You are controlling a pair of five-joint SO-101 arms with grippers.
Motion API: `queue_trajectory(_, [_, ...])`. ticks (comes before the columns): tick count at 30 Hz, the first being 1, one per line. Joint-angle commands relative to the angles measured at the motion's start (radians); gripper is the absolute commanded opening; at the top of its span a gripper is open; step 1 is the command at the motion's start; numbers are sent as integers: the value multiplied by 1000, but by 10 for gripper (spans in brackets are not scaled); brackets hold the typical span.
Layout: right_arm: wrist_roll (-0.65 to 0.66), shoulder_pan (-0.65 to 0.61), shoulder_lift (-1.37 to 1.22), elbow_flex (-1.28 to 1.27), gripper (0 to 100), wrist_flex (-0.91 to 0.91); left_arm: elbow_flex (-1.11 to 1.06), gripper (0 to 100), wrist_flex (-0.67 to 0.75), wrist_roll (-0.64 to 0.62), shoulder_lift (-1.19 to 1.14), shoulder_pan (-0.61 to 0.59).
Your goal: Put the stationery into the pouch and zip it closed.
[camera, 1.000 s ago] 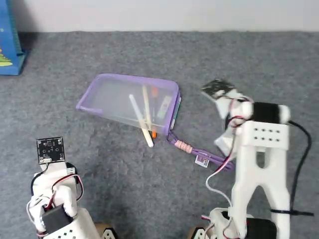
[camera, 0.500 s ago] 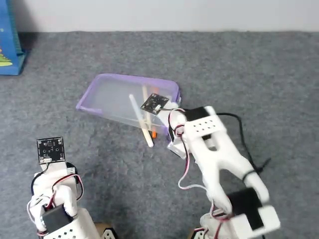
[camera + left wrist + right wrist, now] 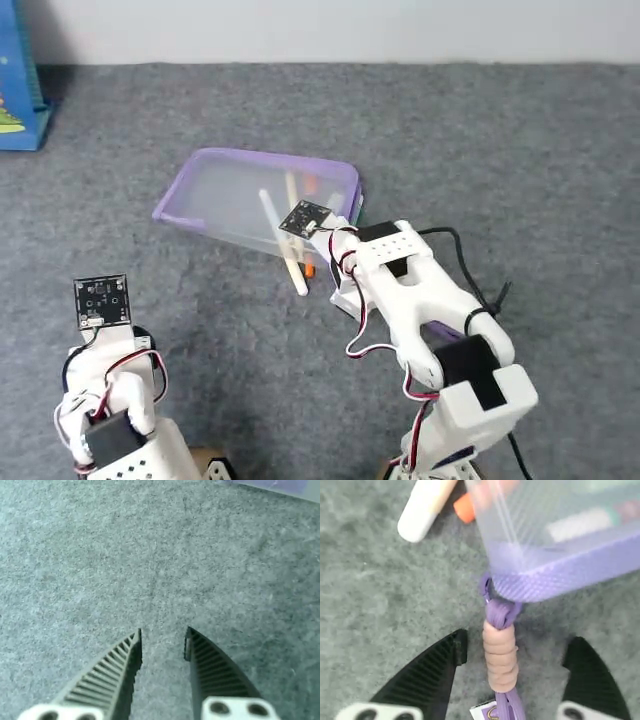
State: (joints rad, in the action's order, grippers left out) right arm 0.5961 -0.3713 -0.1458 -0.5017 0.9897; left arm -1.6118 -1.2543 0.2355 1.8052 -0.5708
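Straddling the purple pull cord [image 3: 501,650], the right end effector [image 3: 518,640] hangs low over the grey table [image 3: 500,150] with its fingers spread wide. One finger stands on each side of the cord's pink coiled wrap, with a gap on both sides. The cord is knotted to the corner of the translucent, purple-edged pouch [image 3: 560,540], which lies flat near the middle of the table. Several pieces of stationery lie under the pouch. A white pen [image 3: 283,245] and an orange tip [image 3: 309,269] poke out past its near edge, just beside the right arm. The left end effector [image 3: 163,630] sits at the table's near left, well apart from the pouch, its ridged fingers a little apart over bare table and holding nothing. A blue box [image 3: 18,90] stands at the far left edge.
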Motion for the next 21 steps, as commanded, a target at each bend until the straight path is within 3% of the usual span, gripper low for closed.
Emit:
queue_trajectory(1, [-3, -7, 4, 12, 158, -18, 12, 140, 25, 8, 14, 8])
queue_trajectory(5, [-6, -2, -1, 49, 2, 24, 2, 140, 28, 8, 14, 8])
queue_trajectory(12, [-12, -21, 199, 100, 9, 240, 1, 141, 28, 8, 14, 9])
queue_trajectory(18, [-72, -139, 515, 98, 9, 440, 61, 141, 20, 6, 14, 9])
queue_trajectory(21, [-72, -206, 654, 98, 9, 503, 116, 141, -2, 6, 14, 74])
